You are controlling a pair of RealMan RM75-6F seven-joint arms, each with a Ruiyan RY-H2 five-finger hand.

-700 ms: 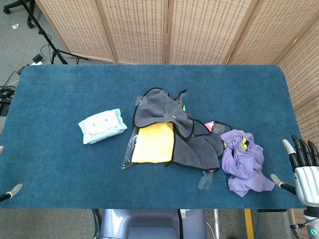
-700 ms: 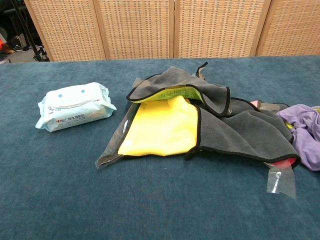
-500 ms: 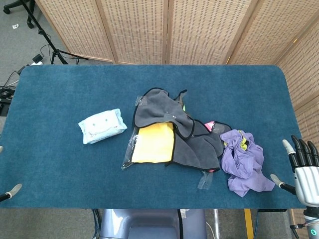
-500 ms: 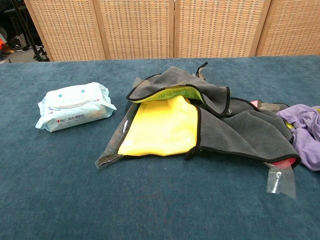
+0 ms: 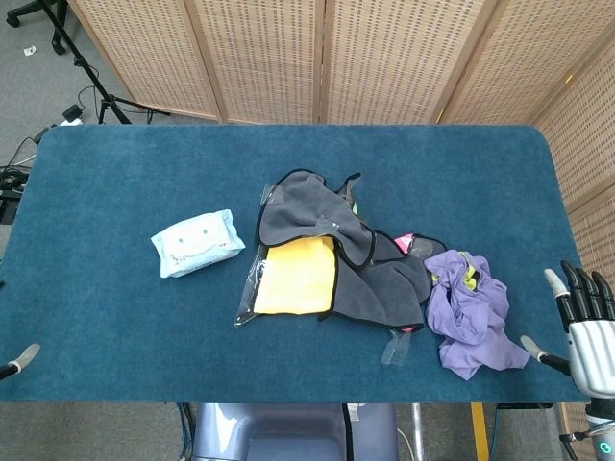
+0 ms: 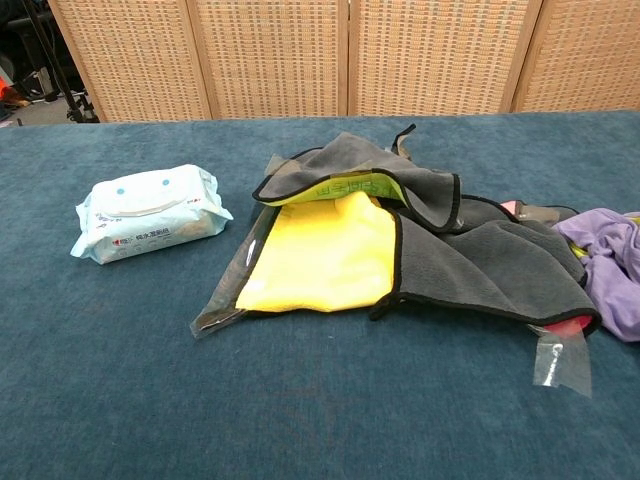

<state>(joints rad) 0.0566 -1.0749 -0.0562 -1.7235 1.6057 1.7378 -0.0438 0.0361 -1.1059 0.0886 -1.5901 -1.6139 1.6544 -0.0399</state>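
My right hand [image 5: 582, 325] hovers off the table's near right corner with its fingers spread and nothing in them. It is nearest to a crumpled purple cloth [image 5: 469, 312] [image 6: 612, 262]. Of my left hand only a fingertip [image 5: 21, 358] shows at the left edge, so its pose is hidden. A grey cloth with black edging [image 5: 319, 223] [image 6: 480, 262] lies in the middle, partly over a yellow cloth in a clear bag [image 5: 296, 277] [image 6: 322, 252]. A pale blue pack of wet wipes [image 5: 197, 243] [image 6: 148, 212] lies apart to the left.
Everything rests on a blue carpeted table [image 5: 125, 173]. A clear plastic strip [image 5: 396, 348] [image 6: 555, 362] sticks out from under the grey cloth. Wicker screens [image 5: 327, 58] stand behind the table. A tripod and cables [image 5: 67, 58] are on the floor at the back left.
My left fingertip has slid slightly up in the head view. The right hand and the cloths have not moved.
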